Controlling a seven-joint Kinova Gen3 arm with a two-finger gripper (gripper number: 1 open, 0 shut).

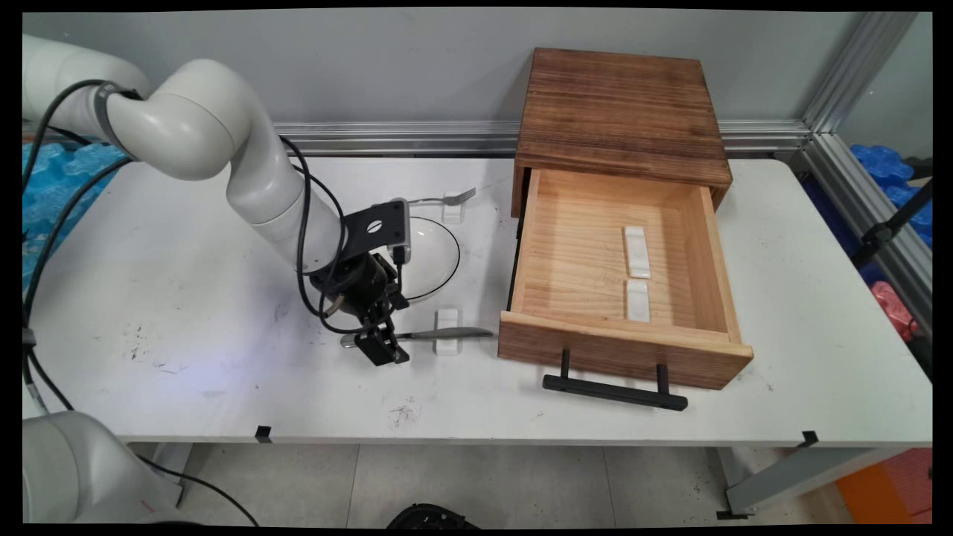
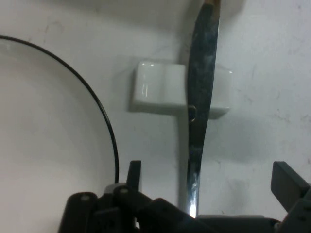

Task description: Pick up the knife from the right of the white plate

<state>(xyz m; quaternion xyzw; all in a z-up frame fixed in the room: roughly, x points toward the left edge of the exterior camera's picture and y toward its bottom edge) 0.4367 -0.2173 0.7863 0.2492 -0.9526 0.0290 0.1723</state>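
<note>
One knife [image 1: 439, 334] lay propped on a white rest [image 1: 447, 330] just left of the open wooden drawer [image 1: 622, 298], the claw [image 1: 381, 348] low over its handle. Hand view: claw fingers [image 2: 289, 184] apart, straddling the knife [image 2: 200, 111], not yet gripping.

One knife [image 1: 439, 334], one fork [image 1: 445, 198], one plate [image 1: 432, 257], four white rests [image 1: 447, 332], one drawer box [image 1: 622, 216]
</note>
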